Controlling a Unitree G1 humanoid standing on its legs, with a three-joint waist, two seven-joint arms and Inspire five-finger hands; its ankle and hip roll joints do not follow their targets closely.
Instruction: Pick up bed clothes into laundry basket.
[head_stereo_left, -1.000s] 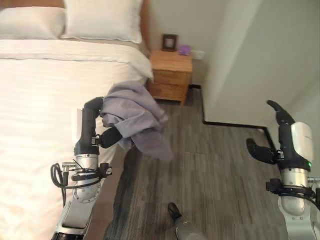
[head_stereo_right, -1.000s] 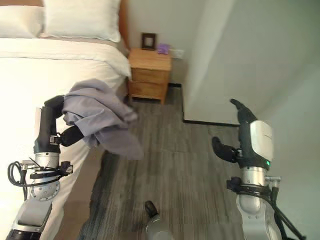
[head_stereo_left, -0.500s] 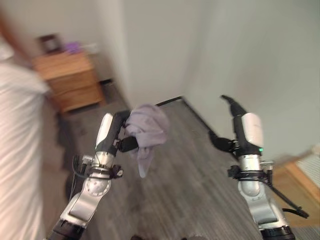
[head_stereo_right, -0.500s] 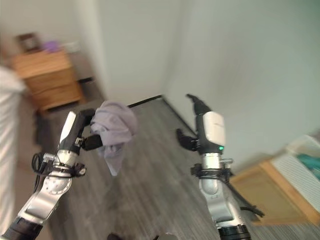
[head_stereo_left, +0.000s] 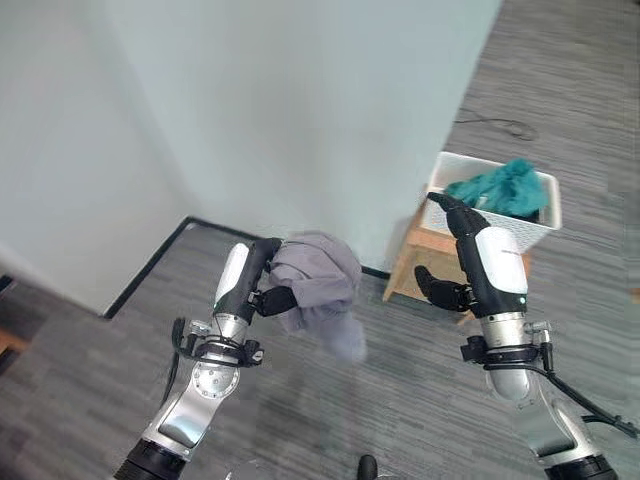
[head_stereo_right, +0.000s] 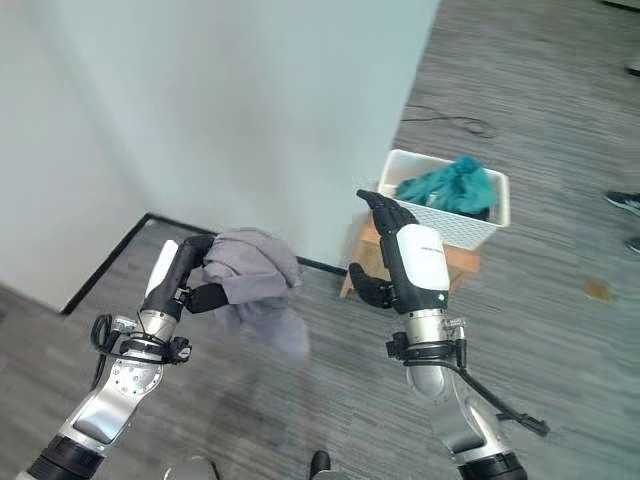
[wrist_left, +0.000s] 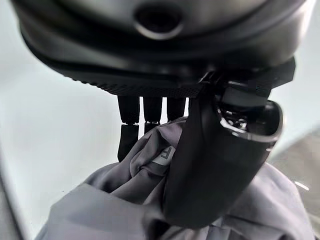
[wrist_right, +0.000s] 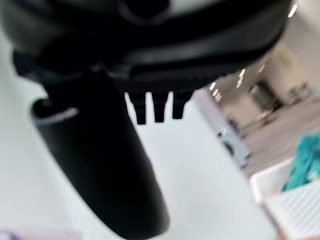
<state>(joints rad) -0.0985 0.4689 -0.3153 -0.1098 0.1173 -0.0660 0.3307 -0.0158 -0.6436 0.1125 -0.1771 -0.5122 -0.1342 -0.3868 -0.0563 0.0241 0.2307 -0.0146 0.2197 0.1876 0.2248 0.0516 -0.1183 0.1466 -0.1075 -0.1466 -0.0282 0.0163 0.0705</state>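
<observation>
— Hands first: what has each got?
— Left hand (head_stereo_left: 262, 283) is curled round a bunched grey garment (head_stereo_left: 318, 287), thumb pinching the cloth, held up above the grey plank floor (head_stereo_left: 420, 400). Right hand (head_stereo_left: 470, 262) is raised with straight fingers and grips nothing.
— And beyond them?
— White laundry basket (head_stereo_right: 480, 227) sits on a small wooden stool (head_stereo_right: 462, 264) against the pale wall (head_stereo_left: 300, 110). Teal cloth (head_stereo_left: 500, 187) lies in it.

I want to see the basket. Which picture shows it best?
The right eye view: the white basket shows whole, on a wooden stool, green cloth inside. In the left eye view the right hand hides part; the right wrist view catches a corner.
</observation>
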